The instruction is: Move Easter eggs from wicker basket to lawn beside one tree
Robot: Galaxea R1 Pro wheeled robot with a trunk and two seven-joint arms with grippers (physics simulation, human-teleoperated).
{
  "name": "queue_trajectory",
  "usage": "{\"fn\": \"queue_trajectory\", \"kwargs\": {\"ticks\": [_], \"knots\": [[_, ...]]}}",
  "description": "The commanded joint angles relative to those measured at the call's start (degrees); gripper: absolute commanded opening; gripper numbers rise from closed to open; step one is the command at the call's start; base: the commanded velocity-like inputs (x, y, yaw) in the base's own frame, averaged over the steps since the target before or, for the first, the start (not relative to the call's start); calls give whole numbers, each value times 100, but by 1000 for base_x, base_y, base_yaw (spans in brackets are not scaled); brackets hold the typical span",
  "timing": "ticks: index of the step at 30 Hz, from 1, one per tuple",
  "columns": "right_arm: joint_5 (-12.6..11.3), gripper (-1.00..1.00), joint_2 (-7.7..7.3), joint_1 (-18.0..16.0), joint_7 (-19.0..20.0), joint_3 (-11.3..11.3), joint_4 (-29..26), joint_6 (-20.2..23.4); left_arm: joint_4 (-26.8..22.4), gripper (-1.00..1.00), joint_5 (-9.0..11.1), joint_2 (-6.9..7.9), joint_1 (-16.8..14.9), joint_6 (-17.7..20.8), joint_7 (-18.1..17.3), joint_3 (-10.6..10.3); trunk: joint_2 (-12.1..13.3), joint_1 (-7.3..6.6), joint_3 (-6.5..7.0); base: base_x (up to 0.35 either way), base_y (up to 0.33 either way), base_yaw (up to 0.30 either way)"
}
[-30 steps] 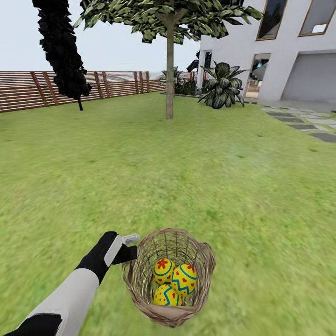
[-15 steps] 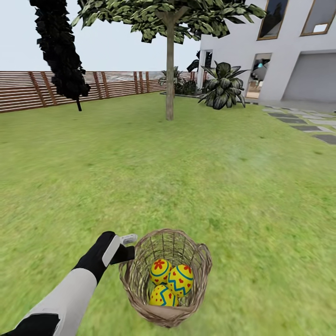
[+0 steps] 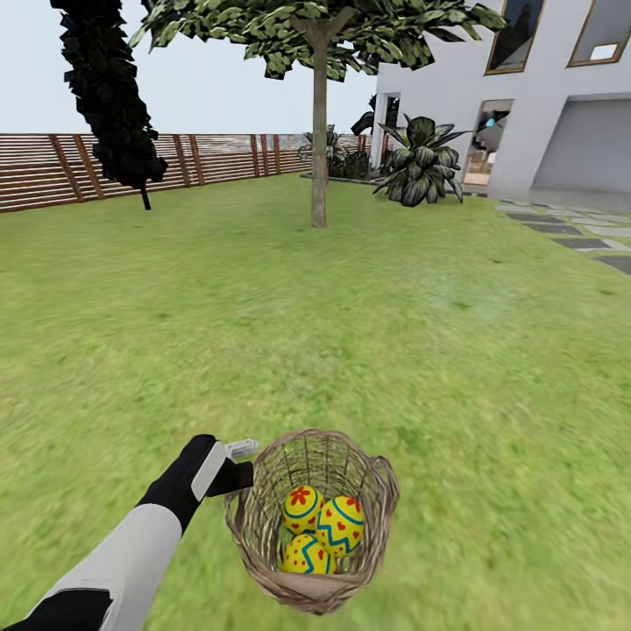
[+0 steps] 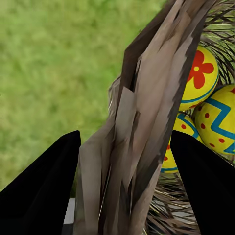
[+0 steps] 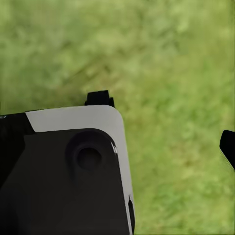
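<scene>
- Left gripper [image 3: 238, 478] clamped on the braided rim of the wicker basket [image 3: 372, 491], at the rim's left side in the head view.
- In the left wrist view, the two black fingers [image 4: 46, 181] set either side of the basket rim [image 4: 147, 127], rim wedged between them.
- Basket held low and near in the head view, tilted, with its mouth turned up toward the camera.
- Three Easter eggs lying together inside the basket, touching one another: a flower egg [image 3: 301, 506] at upper left, a zigzag egg [image 3: 341, 525] at right, a third egg [image 3: 305, 556] lowest and nearest.
- Same eggs seen past the rim from the left wrist: red flower egg [image 4: 200, 73], zigzag-and-dots egg [image 4: 220, 122], third partly hidden behind the rim [image 4: 177, 142].
- Lawn [image 3: 438, 350] spread wide beneath and beyond the basket, mottled green.
- Pale-trunked tree [image 3: 319, 131] standing well ahead, far from the basket, with leafy crown overhead.
- Dark columnar tree [image 3: 105, 96] to the far left, before the slatted wooden fence [image 3: 53, 166].
- Striped-leaf plant [image 3: 419, 162] beside the white house [image 3: 543, 105]; stepping stones [image 3: 578, 241] at the right edge.
- Right gripper: black finger tips [image 5: 99, 98] over blurred grass [image 5: 171, 73] beside a robot part [image 5: 73, 171]; open or closed cannot be told.
</scene>
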Motion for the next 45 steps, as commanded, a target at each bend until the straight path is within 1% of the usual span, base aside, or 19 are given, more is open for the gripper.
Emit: {"fn": "queue_trajectory", "kwargs": {"ticks": [1,45], "knots": [[51,100,-5,-9,11,-49,24,-38,-7,-100,152,-2,-3,8,56,5,-4,4,-6,327,0,0],[51,100,-5,-9,11,-49,24,-38,-7,-100,152,-2,-3,8,56,5,-4,4,-6,327,0,0]]}}
